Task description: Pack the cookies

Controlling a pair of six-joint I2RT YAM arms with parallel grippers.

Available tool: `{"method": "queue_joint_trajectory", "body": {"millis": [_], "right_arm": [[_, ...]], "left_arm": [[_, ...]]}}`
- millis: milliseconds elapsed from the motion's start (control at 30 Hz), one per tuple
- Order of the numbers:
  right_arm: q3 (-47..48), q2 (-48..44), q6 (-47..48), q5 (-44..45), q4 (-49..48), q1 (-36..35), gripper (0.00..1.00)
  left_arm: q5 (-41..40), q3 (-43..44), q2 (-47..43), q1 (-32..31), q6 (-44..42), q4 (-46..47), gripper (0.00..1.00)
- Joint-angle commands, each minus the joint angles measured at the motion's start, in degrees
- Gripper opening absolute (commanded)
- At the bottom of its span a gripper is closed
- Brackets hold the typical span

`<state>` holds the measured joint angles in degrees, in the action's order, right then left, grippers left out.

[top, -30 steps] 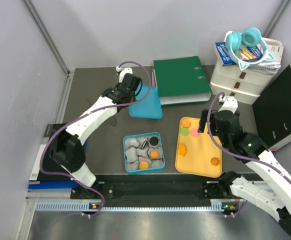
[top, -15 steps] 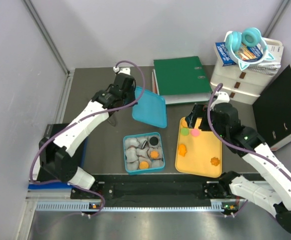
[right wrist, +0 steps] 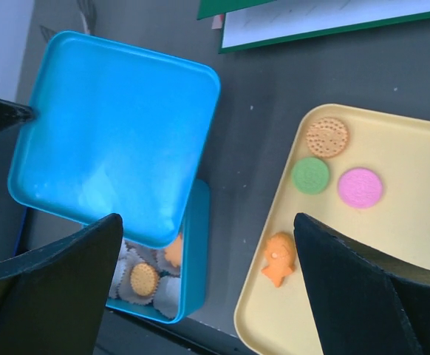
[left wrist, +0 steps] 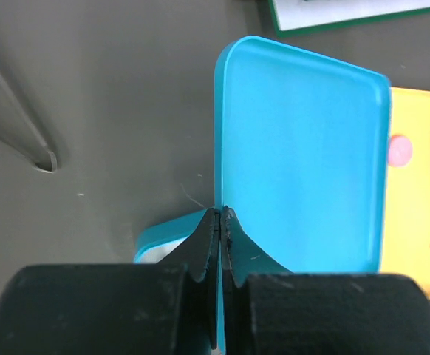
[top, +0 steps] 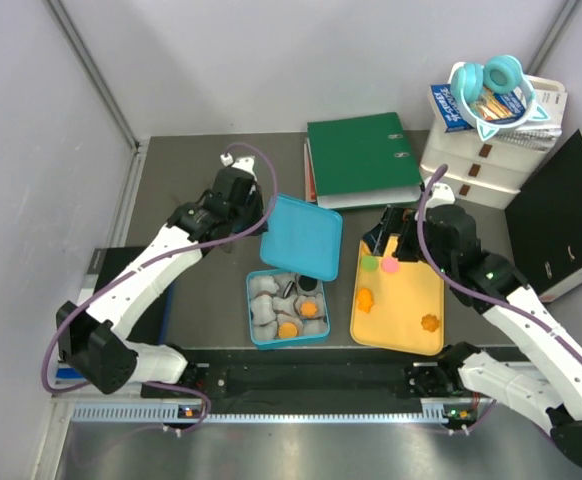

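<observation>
My left gripper [left wrist: 221, 211] is shut on the edge of a blue lid [left wrist: 304, 148], holding it tilted over the far side of the blue box [top: 250, 310]. The box holds grey paper liners and a few cookies, one tan round one [right wrist: 144, 279] showing under the lid [right wrist: 115, 133]. On the yellow tray [top: 401, 295] lie a tan cookie [right wrist: 326, 137], a green one [right wrist: 310, 175], a pink one [right wrist: 360, 187] and an orange one [right wrist: 277, 259]; another orange cookie [top: 430, 322] lies nearer. My right gripper [right wrist: 206, 222] hangs open over the tray's far left corner, holding nothing.
A green binder [top: 363, 157] lies at the back. A white drawer unit [top: 486, 160] with headphones [top: 486, 85] on top stands at the back right, and a black folder [top: 561, 220] leans at the right edge.
My left arm has carried the lid nearer and to the right, from the table's back to over the box. My right gripper has shifted left to the tray's far left corner.
</observation>
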<state>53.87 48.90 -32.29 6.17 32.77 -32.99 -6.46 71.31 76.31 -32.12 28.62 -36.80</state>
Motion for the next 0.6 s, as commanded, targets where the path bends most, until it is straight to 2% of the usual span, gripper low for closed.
{"method": "queue_joint_trajectory", "body": {"millis": [0,300,567], "right_arm": [[-1.57,-0.13,-3.21,-8.0,-7.01,2.05,0.99],[-8.94,-1.53,-11.91,-22.86,-19.32,6.62,0.99],[-10.8,0.49,-14.2,-25.51,-24.77,8.03,0.99]], "left_arm": [[7.85,-0.91,-4.24,0.04,3.19,9.54,0.0],[14.81,-1.26,-4.6,0.04,5.83,14.2,0.0],[18.23,-1.26,-4.42,-0.05,6.8,15.53,0.0]]}}
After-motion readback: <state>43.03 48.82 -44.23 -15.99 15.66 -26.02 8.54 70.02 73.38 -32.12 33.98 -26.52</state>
